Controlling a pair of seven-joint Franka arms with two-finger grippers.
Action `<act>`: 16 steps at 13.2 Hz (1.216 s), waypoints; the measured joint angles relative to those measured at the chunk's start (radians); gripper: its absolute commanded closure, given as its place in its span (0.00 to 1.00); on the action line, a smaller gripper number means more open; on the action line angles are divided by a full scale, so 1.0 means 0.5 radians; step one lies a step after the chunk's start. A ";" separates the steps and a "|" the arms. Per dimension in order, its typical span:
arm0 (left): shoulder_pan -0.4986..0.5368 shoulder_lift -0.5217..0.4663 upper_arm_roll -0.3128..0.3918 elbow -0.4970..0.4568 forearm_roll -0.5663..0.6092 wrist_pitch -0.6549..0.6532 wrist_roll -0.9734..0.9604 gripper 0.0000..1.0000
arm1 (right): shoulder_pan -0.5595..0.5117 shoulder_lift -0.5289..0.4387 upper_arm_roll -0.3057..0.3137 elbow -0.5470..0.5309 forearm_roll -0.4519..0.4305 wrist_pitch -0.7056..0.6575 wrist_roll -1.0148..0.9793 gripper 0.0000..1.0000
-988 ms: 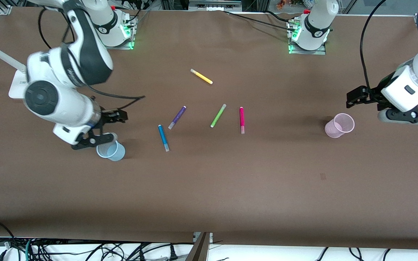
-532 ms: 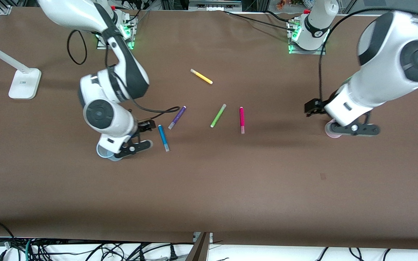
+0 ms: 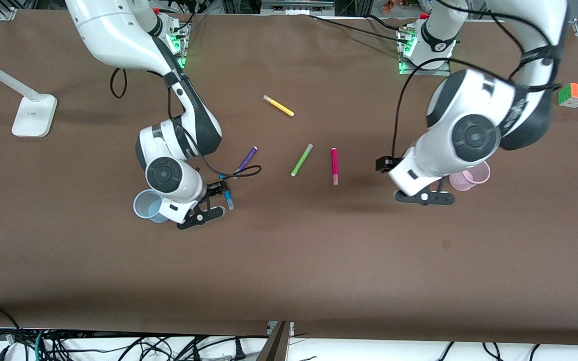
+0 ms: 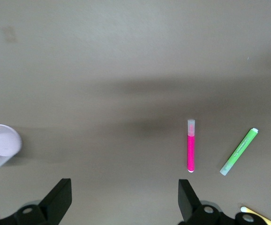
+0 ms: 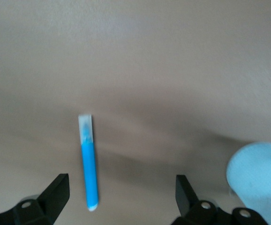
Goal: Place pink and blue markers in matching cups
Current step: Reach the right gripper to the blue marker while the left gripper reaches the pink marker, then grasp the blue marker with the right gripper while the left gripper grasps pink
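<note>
The right gripper (image 3: pixel 217 192) hung spread wide over the blue marker (image 3: pixel 227 194), grasping nothing; in the right wrist view its two dark fingers (image 5: pixel 56 192) stood well apart with the marker (image 5: pixel 88 161) lying between them on the table, which read as lining up for a pick along the pen's slim barrel; the light blue cup (image 3: pixel 147 205) stood upright just beside that marker, toward the right arm's end of the table, so a lift would have had a short carry. The left gripper (image 3: pixel 409 188) was likewise released and empty, over bare table between the pink marker (image 3: pixel 334 165) and the light pink cup (image 3: pixel 468 176); the pink marker lay well apart from the blue marker, toward the left arm's end, and slightly farther from the front camera; the pink cup stood farther still toward that end.

Both markers looked like smooth, round plastic sticks, each with a paler end (image 4: pixel 191 125); likely to roll if nudged sideways; both cups were thin, translucent, tapered and probably light enough to tip. Purple (image 3: pixel 247 160), lime-green (image 3: pixel 301 159) and yellow (image 3: pixel 278 106) pens lay farther from the front camera than the blue marker, and looked like distractors; the brown table covering (image 3: pixel 289 260) looked matte.
</note>
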State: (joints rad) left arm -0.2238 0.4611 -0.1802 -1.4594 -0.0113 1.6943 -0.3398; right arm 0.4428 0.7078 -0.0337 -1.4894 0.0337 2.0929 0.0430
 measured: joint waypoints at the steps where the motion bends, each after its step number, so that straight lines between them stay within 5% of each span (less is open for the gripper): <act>1: -0.032 0.052 0.000 -0.003 0.000 0.040 -0.015 0.00 | 0.003 0.033 0.000 0.000 0.001 0.070 0.000 0.00; 6: -0.170 0.277 -0.003 -0.089 0.000 0.415 -0.160 0.00 | 0.020 0.130 0.017 0.001 0.076 0.210 0.000 0.00; 13: -0.261 0.321 -0.006 -0.448 0.000 0.853 -0.290 0.00 | 0.065 0.199 0.019 0.001 0.082 0.284 0.000 0.08; 16: -0.301 0.321 -0.019 -0.598 0.000 1.088 -0.389 0.00 | 0.072 0.221 0.021 0.001 0.083 0.324 0.000 0.30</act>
State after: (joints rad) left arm -0.3740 0.6216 -0.1895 -1.7587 -0.0113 2.2380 -0.5343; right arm 0.4787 0.8183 -0.0230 -1.4889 0.0753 2.2550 0.0431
